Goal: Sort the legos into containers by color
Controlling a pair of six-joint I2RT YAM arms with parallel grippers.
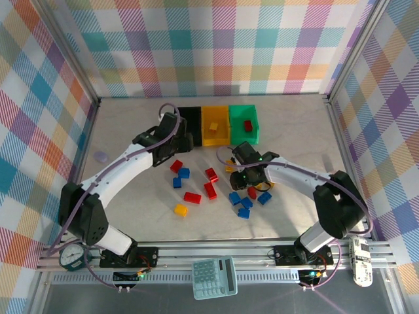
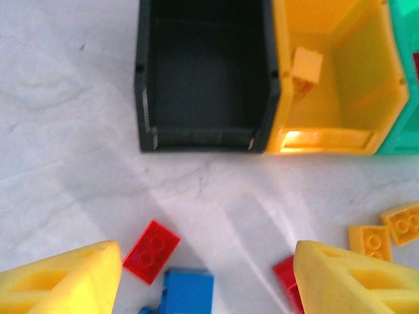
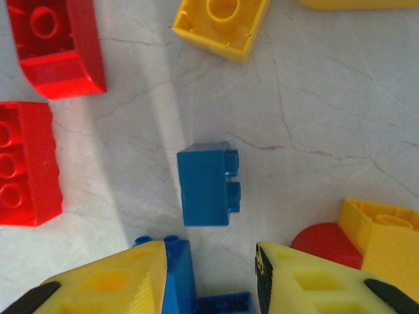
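**Top view.** Three containers stand joined in a row at the far side of the worktop (image 1: 294, 131): black bin (image 1: 194, 118), yellow bin (image 1: 222, 137), green bin (image 1: 237, 132), L to R. A yellow brick (image 1: 213, 126) lies in the yellow bin and a red brick (image 1: 248, 125) in the green bin. The loose legos (image 1: 192, 197) (red, blue and yellow) lie scattered mid-worktop, betw. the bins and the arm bases. The left claw (image 1: 171, 156) hangs just on the near side of the black bin. The right claw (image 1: 249, 182) sits low over a cluster of mostly blue bricks, right of centre. A teal calculator (image 1: 215, 277) rests on the near rail.

**Left wrist view.** The left claw (image 2: 206, 261) has its fingers wide apart w/ nothing betw. them and nothing held. Ahead are the black bin (image 2: 141, 78), the yellow bin (image 2: 366, 72) w/ its yellow brick (image 2: 306, 65), and an edge of the green bin (image 2: 409, 131). A flat red piece (image 2: 152, 250) lies on the worktop near the left finger.

**Right wrist view.** The right claw (image 3: 211, 255) is part-open. A near blue brick (image 3: 180, 275) lies in the gap against the left finger; cannot tell whether it is gripped. A side-lying blue brick (image 3: 208, 184) rests just ahead, apart from both fingers.
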